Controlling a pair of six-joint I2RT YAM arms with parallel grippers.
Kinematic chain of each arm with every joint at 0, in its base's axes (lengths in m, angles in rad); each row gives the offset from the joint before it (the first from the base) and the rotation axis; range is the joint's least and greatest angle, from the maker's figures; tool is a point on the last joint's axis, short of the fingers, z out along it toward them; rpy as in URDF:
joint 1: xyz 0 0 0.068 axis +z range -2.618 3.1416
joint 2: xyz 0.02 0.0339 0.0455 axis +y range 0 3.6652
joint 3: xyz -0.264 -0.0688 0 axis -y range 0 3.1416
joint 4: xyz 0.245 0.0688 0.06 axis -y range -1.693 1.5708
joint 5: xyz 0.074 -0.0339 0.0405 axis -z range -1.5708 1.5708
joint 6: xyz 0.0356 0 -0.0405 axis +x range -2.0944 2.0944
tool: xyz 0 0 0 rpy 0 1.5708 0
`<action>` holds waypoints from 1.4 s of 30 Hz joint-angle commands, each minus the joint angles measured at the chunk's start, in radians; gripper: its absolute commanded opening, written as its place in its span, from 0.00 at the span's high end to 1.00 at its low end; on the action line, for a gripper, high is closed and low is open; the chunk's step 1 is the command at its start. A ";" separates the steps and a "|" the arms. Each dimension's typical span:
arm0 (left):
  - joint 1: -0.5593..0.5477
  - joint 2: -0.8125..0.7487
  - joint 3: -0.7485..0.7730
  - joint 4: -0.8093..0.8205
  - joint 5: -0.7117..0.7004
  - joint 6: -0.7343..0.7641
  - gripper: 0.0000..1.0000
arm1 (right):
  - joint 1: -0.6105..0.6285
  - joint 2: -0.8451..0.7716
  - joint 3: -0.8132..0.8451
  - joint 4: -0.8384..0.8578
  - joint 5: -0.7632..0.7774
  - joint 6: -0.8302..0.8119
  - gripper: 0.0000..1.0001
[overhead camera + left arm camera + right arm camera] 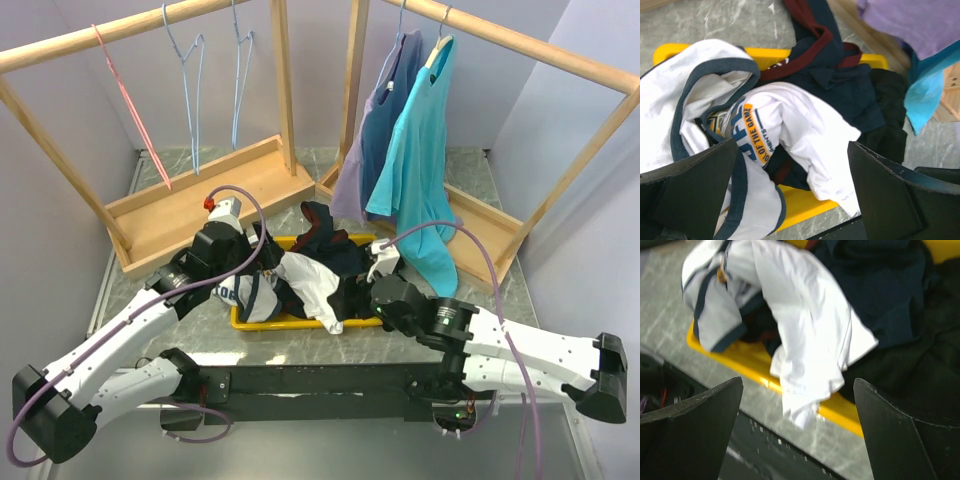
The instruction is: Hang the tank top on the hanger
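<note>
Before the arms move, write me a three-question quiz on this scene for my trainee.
1. How many light-blue hangers hang on the left rack?
2. True or false: the tank top is already on a hanger.
3. Pick one. The left claw and the right claw are: A) both open, B) both shut, C) left shut on cloth, right open.

Key
1. Two.
2. False. The tank top lies bunched in the yellow tray.
3. A.
</note>
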 commanded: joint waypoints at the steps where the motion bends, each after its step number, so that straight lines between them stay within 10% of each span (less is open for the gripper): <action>1: -0.005 0.003 0.001 0.000 -0.050 -0.025 0.01 | 0.006 0.067 0.063 0.148 0.105 0.005 0.00; 15: -0.031 0.134 -0.025 0.086 0.011 -0.013 0.02 | -0.031 0.211 0.054 0.164 0.058 0.008 0.02; 21: -0.106 0.248 0.007 0.092 -0.124 -0.033 0.22 | -0.061 0.190 0.011 0.191 0.046 0.033 0.03; 28: -0.137 0.219 0.024 0.059 -0.181 -0.053 0.90 | -0.086 0.202 0.008 0.214 0.029 0.019 0.04; 42: -0.138 -0.058 0.105 -0.013 -0.147 0.005 0.99 | -0.101 0.345 0.035 0.271 -0.077 0.002 0.15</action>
